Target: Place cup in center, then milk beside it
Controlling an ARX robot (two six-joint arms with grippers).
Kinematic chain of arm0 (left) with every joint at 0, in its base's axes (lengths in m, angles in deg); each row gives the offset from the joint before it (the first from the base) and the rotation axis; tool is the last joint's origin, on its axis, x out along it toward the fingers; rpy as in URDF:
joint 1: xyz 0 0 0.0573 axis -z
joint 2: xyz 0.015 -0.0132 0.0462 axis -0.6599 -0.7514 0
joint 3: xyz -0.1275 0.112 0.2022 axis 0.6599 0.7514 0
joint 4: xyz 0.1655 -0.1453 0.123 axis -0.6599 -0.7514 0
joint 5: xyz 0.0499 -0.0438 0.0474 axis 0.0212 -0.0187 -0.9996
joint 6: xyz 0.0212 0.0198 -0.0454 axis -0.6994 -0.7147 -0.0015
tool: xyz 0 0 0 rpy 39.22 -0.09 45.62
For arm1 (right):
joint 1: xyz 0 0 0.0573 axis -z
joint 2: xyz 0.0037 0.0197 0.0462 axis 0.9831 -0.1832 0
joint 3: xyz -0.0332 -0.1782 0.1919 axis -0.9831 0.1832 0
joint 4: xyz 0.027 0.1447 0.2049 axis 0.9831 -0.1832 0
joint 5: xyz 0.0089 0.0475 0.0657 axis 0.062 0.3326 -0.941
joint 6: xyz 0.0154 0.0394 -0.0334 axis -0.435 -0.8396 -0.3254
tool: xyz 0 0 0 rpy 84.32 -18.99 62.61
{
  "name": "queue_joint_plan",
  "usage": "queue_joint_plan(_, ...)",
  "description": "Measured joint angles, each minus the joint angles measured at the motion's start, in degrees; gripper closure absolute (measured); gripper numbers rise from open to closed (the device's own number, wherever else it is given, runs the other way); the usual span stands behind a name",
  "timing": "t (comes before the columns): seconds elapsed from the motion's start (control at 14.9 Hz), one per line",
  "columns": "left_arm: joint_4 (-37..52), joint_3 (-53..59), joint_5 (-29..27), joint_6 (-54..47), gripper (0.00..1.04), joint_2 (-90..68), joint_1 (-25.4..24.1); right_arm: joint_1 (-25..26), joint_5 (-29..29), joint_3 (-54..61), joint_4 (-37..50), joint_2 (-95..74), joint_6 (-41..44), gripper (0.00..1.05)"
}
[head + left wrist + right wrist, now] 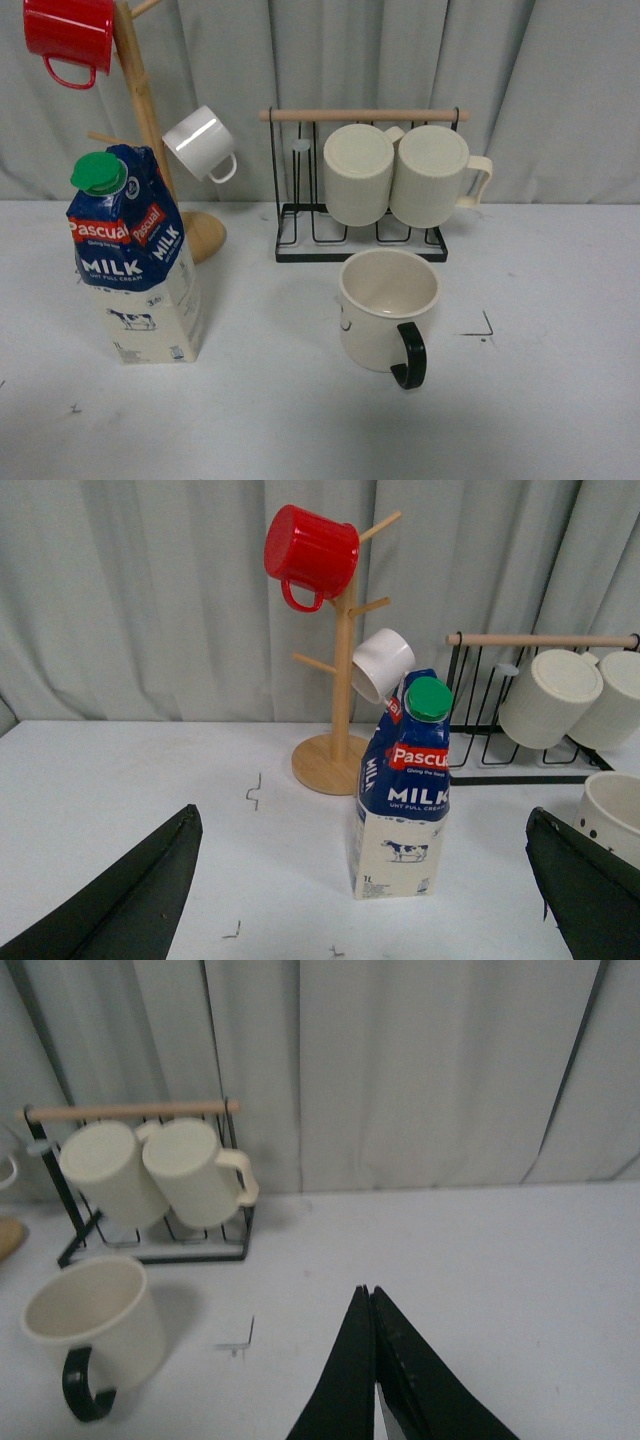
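1. The counter holds the milk upright at its left, long axis vertical.
2. The cup sits near the middle, well right of it.
3. We see the left jaws spread wide, milk straight ahead of them; right jaws pressed together.

Left fingers and right fingers are black, tapered wedges.
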Motion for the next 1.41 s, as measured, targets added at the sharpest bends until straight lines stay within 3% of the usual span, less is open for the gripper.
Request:
queue_joint_plan(0.6, 0.0, 0.0, -0.02, 0.0, 0.07, 0.0, 0.0, 0.0, 0.0, 0.37, -18.62, 19.3, 0.02, 1.03)
queue_joint_plan(1.27, 0.0, 0.0, -0.02, 0.0, 0.07, 0.0, 0.0, 0.0, 0.0, 0.35, -29.09, 29.38, 0.0, 1.03)
queue_joint_plan(1.41, 0.0, 0.0, -0.04, 0.0, 0.07, 0.0, 0.0, 0.0, -0.11, 0.35, -37.09, 34.86, 0.02, 1.03)
